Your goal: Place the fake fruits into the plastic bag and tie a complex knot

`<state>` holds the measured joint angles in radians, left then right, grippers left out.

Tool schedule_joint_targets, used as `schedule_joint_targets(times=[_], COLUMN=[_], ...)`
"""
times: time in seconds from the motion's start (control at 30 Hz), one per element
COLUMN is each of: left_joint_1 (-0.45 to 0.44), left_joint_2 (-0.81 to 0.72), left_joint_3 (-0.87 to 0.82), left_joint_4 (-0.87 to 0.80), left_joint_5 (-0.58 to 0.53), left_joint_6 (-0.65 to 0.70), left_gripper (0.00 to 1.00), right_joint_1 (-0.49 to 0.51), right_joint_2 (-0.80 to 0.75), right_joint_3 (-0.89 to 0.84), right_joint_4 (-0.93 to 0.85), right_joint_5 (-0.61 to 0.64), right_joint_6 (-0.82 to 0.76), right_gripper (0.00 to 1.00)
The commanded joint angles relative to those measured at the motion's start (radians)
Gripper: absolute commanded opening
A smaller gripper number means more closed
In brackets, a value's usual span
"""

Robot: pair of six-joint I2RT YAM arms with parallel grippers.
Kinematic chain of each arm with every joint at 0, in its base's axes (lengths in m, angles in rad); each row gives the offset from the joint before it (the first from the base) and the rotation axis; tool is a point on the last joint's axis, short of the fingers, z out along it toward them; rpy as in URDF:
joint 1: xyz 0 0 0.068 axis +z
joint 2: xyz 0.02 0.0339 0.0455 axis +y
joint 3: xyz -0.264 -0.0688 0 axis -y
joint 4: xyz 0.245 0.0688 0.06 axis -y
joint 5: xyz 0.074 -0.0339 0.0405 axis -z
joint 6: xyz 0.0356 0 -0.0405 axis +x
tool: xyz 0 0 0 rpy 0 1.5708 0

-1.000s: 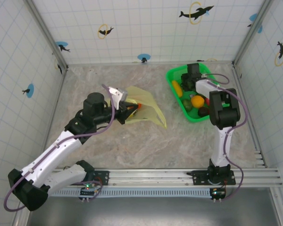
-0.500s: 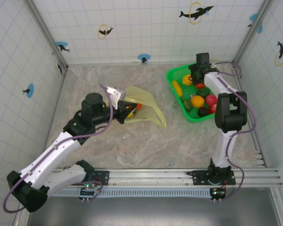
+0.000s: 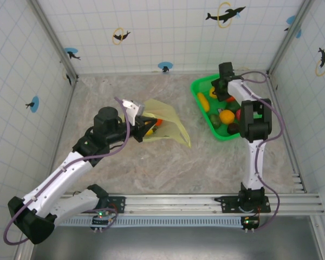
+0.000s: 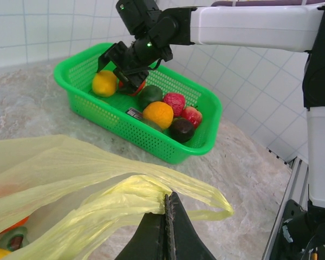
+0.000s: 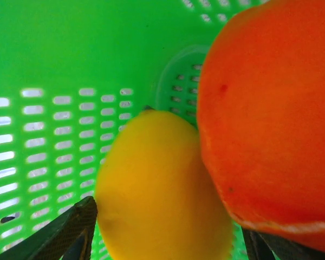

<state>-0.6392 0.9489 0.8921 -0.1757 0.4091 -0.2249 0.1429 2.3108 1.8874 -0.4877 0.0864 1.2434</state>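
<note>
Several fake fruits (image 4: 159,114) lie in the green tray (image 4: 168,149), far right; a few more show through the plastic bag (image 4: 70,168) lying mid-surface (image 3: 151,168). Left claw (image 4: 169,214) is pinched together on the bag's rim. Right claw (image 5: 168,227), fingers apart, hangs inside the tray over a yellow fruit (image 5: 157,189) touching an orange-red fruit (image 5: 271,108).

Both arms wear white shells between black joint housings. A purple cable trails along the left arm (image 3: 65,174) and another along the right arm (image 3: 254,162). The left gripper (image 4: 168,201) has dark, tapered fingers (image 4: 151,242). Each black base is bolted to a silver rail (image 3: 179,203)
</note>
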Motion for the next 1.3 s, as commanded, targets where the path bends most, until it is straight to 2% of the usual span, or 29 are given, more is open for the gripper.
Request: schedule_joint_targets(times=[0.0, 0.23, 0.3, 0.4, 0.5, 0.63, 0.7, 0.87, 1.0, 1.17, 1.27], left_joint_1=[0.009, 0.008, 0.008, 0.009, 0.008, 0.008, 0.008, 0.008, 0.008, 0.009, 0.008], left_joint_2=[-0.003, -0.002, -0.002, -0.001, -0.003, -0.008, -0.010, -0.016, -0.020, -0.025, -0.035], left_joint_3=[0.025, 0.029, 0.030, 0.031, 0.030, 0.032, 0.033, 0.037, 0.041, 0.051, 0.056], left_joint_4=[-0.008, -0.010, -0.012, -0.013, -0.015, -0.018, -0.021, -0.035, -0.041, -0.044, -0.048], left_joint_5=[-0.006, -0.006, -0.006, -0.005, -0.003, -0.003, -0.004, -0.011, -0.017, -0.017, -0.022], left_joint_6=[0.027, 0.030, 0.032, 0.032, 0.032, 0.032, 0.033, 0.039, 0.042, 0.039, 0.036], left_gripper=[0.00, 0.00, 0.00, 0.00, 0.00, 0.00, 0.00, 0.00, 0.00, 0.00, 0.00], right_joint_1=[0.003, 0.009, 0.014, 0.018, 0.012, 0.002, 0.003, 0.006, 0.007, 0.005, 0.010], right_joint_2=[0.042, 0.054, 0.043, 0.025, 0.034, 0.079, 0.092, 0.099, 0.059, -0.082, -0.211], right_joint_3=[0.047, 0.047, 0.047, 0.042, 0.045, 0.064, 0.063, 0.058, 0.041, -0.037, -0.180], right_joint_4=[-0.026, 0.002, 0.007, 0.037, 0.040, 0.026, 0.029, 0.042, 0.044, 0.091, 0.194], right_joint_5=[0.035, 0.044, 0.045, 0.050, 0.031, -0.011, -0.008, -0.011, -0.006, -0.006, -0.039], right_joint_6=[-0.035, -0.084, -0.099, -0.135, -0.132, -0.103, -0.101, -0.107, -0.131, -0.166, -0.187], right_gripper=[0.66, 0.50, 0.49, 0.61, 0.78, 0.80, 0.77, 0.56, 0.48, 0.42, 0.38])
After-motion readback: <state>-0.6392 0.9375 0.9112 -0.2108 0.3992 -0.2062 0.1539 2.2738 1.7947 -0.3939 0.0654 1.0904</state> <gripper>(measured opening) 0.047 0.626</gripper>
